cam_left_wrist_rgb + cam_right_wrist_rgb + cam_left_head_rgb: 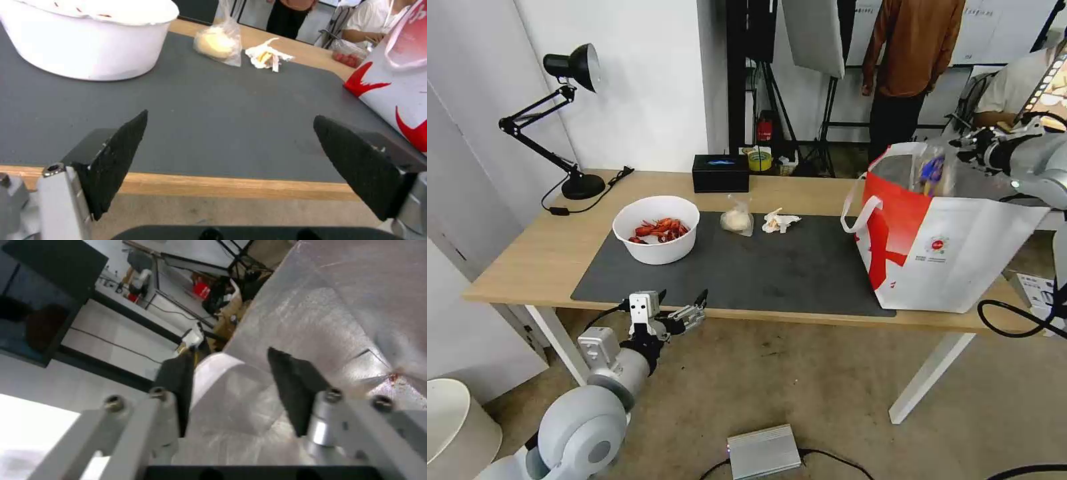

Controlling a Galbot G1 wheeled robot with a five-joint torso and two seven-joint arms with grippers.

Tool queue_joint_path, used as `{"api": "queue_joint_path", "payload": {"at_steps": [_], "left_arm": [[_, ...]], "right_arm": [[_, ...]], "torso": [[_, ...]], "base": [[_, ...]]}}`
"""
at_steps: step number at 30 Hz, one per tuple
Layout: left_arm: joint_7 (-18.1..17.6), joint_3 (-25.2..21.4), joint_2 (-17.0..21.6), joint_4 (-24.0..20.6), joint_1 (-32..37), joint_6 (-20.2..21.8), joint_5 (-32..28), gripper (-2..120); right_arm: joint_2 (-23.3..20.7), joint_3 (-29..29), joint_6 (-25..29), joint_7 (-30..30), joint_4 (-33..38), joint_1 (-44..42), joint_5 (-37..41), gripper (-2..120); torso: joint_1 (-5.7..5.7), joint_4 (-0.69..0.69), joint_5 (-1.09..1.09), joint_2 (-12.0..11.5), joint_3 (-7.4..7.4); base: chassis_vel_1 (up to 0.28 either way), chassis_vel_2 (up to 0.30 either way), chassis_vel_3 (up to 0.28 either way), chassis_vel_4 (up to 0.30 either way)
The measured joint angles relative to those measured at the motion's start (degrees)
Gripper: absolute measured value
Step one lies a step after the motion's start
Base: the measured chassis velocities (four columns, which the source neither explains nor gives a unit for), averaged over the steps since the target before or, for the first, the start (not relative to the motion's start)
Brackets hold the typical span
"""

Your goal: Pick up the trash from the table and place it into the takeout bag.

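Two grippers [229, 146] [231, 386] open | black box [720, 173], lamp [570, 120] (table's [527, 260] far edge)

Premises: an indoor studio or test lab, not a home. A light-wood tabletop [800, 193] on white legs stands on bare concrete floor [800, 387]. At the far side, black light stands [774, 93] and a tilted white reflector panel [814, 33] sit against a plain white wall [640, 80]. A black desk lamp [570, 120] is at the far left. A silver power box [764, 451] with cable lies on the near floor.
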Motion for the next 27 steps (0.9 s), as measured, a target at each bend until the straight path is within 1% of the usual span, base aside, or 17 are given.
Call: {"api": "queue_joint_path", "payload": {"at_steps": [2, 4, 6, 7, 10, 11, 12, 15, 19, 27], "left_arm": [[0.00, -0.01, 0.00, 0.00, 0.00, 0.00, 0.00, 100], [0.00, -0.02, -0.06, 0.00, 0.00, 0.00, 0.01, 100], [0.00, -0.02, -0.15, 0.00, 0.00, 0.00, 0.04, 100], [0.00, -0.02, -0.15, 0.00, 0.00, 0.00, 0.04, 100], [0.00, -0.08, -0.19, -0.02, 0.00, 0.00, 0.05, 100], [0.00, -0.13, -0.18, -0.03, -0.01, -0.01, 0.05, 100], [0.00, -0.13, -0.18, -0.03, -0.01, -0.01, 0.05, 100], [0.00, -0.24, -0.16, -0.06, -0.09, -0.05, 0.06, 100], [0.02, -0.25, -0.28, -0.06, -0.12, -0.07, 0.05, 100], [0.03, -0.20, -0.43, -0.05, -0.08, -0.11, 0.10, 100]], "right_arm": [[-0.01, 0.00, 0.00, 0.04, 0.09, 0.00, 0.01, 47], [-0.04, 0.02, -0.01, 0.14, 0.47, -0.08, 0.05, 59], [-0.06, 0.05, -0.02, 0.19, 0.79, -0.16, 0.14, 68], [-0.06, 0.05, -0.02, 0.19, 0.79, -0.16, 0.14, 68], [-0.11, 0.09, -0.04, 0.22, 1.34, -0.17, 0.30, 83], [-0.15, 0.10, -0.04, 0.23, 1.51, -0.17, 0.37, 86], [-0.15, 0.10, -0.04, 0.23, 1.51, -0.17, 0.37, 86], [-0.32, 0.23, -0.07, 0.43, 2.18, -0.29, 1.05, 97], [-0.33, 0.54, -0.08, 0.76, 2.77, -0.76, 1.53, 100], [-0.47, 1.28, -0.08, 0.82, 5.06, -2.46, 1.88, 100]], "torso": [[0.00, 0.00, 0.00, 0.00, 0.00], [0.00, 0.00, 0.00, 0.00, 0.00], [0.00, 0.00, 0.00, 0.00, 0.00], [0.00, 0.00, 0.00, 0.00, 0.00], [0.00, 0.00, 0.00, 0.00, 0.00], [0.00, 0.00, 0.00, 0.00, 0.00], [0.00, 0.00, 0.00, 0.00, 0.00], [0.00, 0.00, 0.00, 0.00, 0.00], [0.00, 0.00, 0.00, 0.00, 0.00], [0.00, 0.00, 0.00, 0.00, 0.00]], "base": [[0.000, 0.000, 0.000, 0.000], [0.000, 0.000, 0.000, 0.000], [0.000, 0.000, 0.000, 0.000], [0.000, 0.000, 0.000, 0.000], [0.000, 0.000, 0.000, 0.000], [0.000, 0.000, 0.000, 0.000], [0.000, 0.000, 0.000, 0.000], [0.000, 0.000, 0.000, 0.000], [0.000, 0.000, 0.000, 0.000], [0.000, 0.000, 0.000, 0.000]]}}
